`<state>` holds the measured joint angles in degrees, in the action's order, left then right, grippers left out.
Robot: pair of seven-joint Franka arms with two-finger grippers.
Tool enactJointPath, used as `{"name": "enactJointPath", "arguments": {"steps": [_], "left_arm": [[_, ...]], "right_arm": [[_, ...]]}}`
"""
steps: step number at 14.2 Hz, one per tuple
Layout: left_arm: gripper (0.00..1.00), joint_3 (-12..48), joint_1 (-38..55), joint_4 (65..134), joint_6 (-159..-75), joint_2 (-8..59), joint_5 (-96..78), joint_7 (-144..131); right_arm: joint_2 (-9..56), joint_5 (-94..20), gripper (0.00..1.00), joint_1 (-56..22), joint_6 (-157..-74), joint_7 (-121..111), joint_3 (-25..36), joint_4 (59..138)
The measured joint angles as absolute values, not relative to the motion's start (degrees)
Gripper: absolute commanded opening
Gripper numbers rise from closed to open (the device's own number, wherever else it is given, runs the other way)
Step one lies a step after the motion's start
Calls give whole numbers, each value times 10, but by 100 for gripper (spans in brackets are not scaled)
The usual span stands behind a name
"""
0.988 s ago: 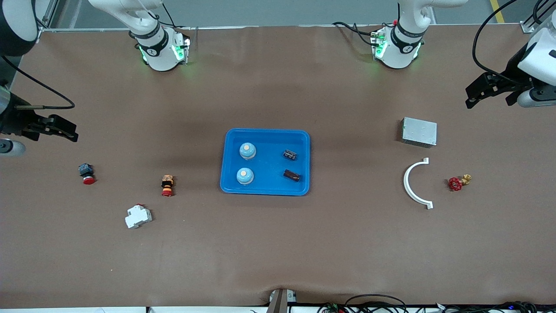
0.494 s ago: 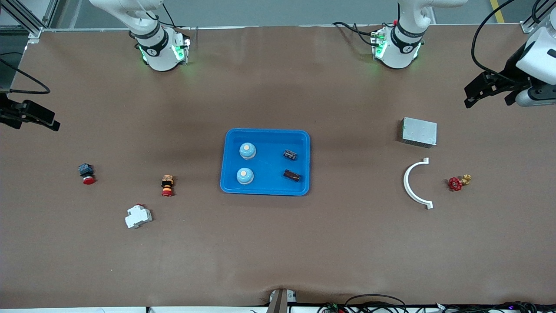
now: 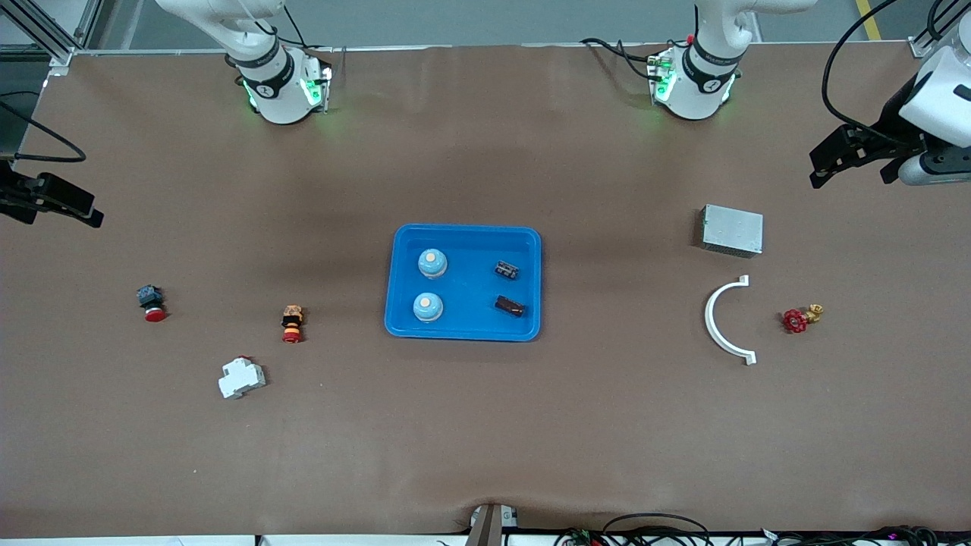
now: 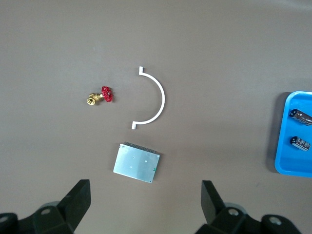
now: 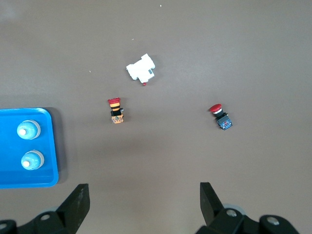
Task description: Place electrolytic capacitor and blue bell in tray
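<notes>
Right arm has swung out toward its own end of the bench since a second ago, its big dark link gone from the corner of the front view; only the right gripper (image 3: 57, 203) shows now, hanging over bare bench at that edge. Left gripper (image 3: 838, 159) has barely shifted, hanging over the left arm's end of the bench, above the grey metal box (image 3: 732, 230). Both pairs of fingers spread wide, nothing between them; wrist views confirm this.

Blue tray (image 3: 464, 333) sits mid-bench. Inside it:
- two blue bells (image 3: 432, 263) (image 3: 428, 307), one nearer the front camera than the other, on the side toward the right arm's end
- two dark electrolytic capacitors (image 3: 507, 269) (image 3: 510, 305), on the side toward the left arm's end, lying on their sides, apart from each other

Loose on the bench, toward the right arm's end: red push button (image 3: 151, 302), orange-and-red switch (image 3: 292, 323), white breaker (image 3: 241, 378). Toward the left arm's end: white curved bracket (image 3: 724, 322), red-handled valve (image 3: 800, 318).

Reading: task parts all look to be in the tray, both arms pulled clear and waiting. Work appears done.

Risks from here seem small. Capacitors are cylinders on their sides, so a knock to the tray or bench could roll them against the rim or each other. An arm sweeping low across the middle could clip the tray's raised edge and slide it.
</notes>
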<state>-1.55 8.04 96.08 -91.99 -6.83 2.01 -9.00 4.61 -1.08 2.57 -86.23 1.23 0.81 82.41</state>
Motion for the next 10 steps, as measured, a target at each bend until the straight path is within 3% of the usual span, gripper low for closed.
{"name": "enactJointPath", "arguments": {"steps": [10], "left_arm": [[100, -15, 80, 961, -920, -68, 20, -90]], "right_arm": [[46, -11, 100, 26, -864, 4, 7, 823]]}}
